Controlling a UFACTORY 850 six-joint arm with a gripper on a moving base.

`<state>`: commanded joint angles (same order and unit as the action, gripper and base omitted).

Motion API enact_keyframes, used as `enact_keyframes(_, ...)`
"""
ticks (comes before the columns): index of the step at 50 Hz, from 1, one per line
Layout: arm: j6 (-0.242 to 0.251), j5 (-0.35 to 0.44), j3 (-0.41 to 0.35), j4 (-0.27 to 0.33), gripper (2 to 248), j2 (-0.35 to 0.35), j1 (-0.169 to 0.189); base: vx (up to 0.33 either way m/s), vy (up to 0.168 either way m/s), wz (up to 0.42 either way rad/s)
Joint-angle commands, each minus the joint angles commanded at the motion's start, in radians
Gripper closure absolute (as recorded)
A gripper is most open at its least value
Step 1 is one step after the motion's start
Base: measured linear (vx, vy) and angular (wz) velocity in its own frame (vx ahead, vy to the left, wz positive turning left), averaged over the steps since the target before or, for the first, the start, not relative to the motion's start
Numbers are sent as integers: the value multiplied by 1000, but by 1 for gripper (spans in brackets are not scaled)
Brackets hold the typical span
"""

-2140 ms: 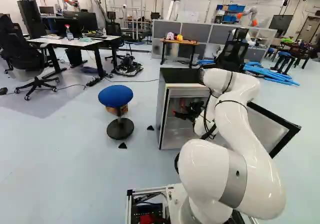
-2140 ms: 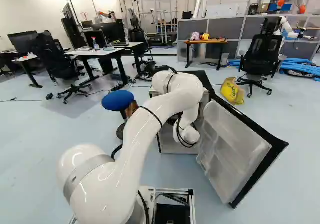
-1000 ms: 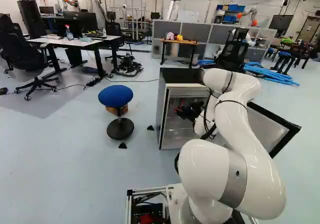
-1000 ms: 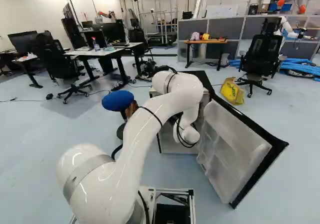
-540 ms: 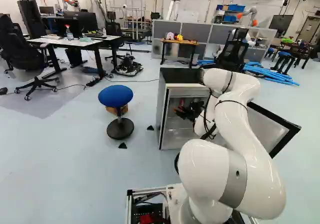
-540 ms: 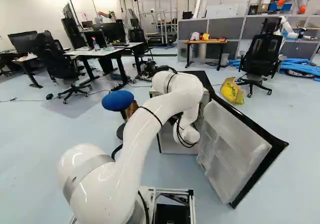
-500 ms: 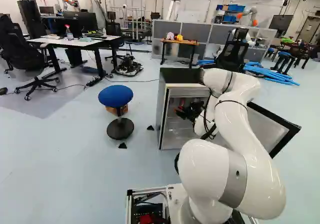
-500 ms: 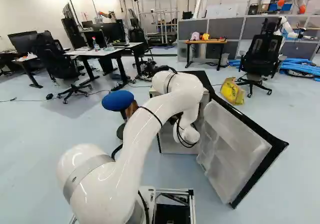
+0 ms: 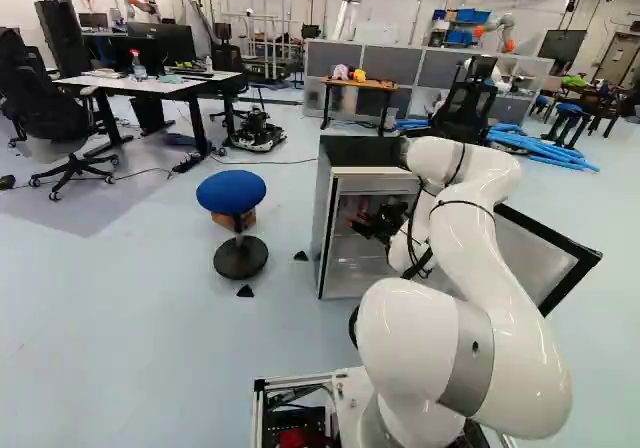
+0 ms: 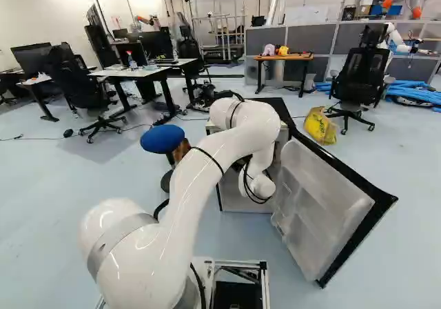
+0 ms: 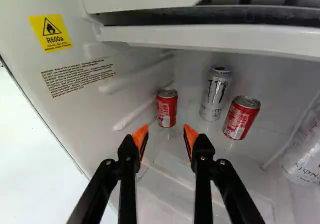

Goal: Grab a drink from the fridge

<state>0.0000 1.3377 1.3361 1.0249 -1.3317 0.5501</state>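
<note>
Gripper [image 9: 360, 222] has shifted a little inside the fridge [image 9: 355, 152]

Fingers and wrist have moved slightly since the first frame: in the left base view the tips reached further left then than they do now. The rest of the arm [image 10: 200, 178] looks the same against its lowest joint, and neither the base [image 10: 240, 263] nor the open door [image 10: 327, 205] has moved.

In the wrist view the gripper's [image 11: 164, 133] two orange-padded fingers are about half open, with nothing pinched between them. Straight ahead of the gap, beyond the tips and apart from them, a red can [image 11: 166, 108] stands upright, near the wall with the yellow sticker [image 11: 50, 33]. Next along comes a taller silver can [image 11: 215, 94], then a second red can [image 11: 241, 118] close beside it. On the side away from the sticker, a pale can [image 11: 305, 159] is only partly in sight. A white ledge [image 11: 215, 35] runs above the cans.
</note>
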Motion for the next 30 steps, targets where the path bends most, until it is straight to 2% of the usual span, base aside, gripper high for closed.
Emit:
enact_keyframes(3, 0, 0, 0, 0, 126, 0, 0, 0, 0, 0)
enact_keyframes(4, 0, 0, 0, 0, 114, 0, 0, 0, 0, 0)
enact_keyframes(9, 0, 0, 0, 0, 114, 0, 0, 0, 0, 0)
enact_keyframes(10, 0, 0, 0, 0, 101, 0, 0, 0, 0, 0)
enact_keyframes(14, 0, 0, 5, 0, 101, -2, -1, 0, 0, 0)
enact_keyframes(15, 0, 0, 7, 0, 89, -3, -2, 0, 0, 0)
enact_keyframes(19, 0, 0, 18, 0, 89, -8, -4, 0, 0, 0)
enact_keyframes(20, 0, 0, 22, 0, 77, -10, -5, 0, 0, 0)
enact_keyframes(25, 0, 0, 38, 0, 77, -17, -9, 0, 0, 0)
enact_keyframes(26, 0, 0, 42, 0, 65, -19, -9, 0, 0, 0)
enact_keyframes(30, 0, 0, 50, 0, 65, -22, -11, 0, 0, 0)
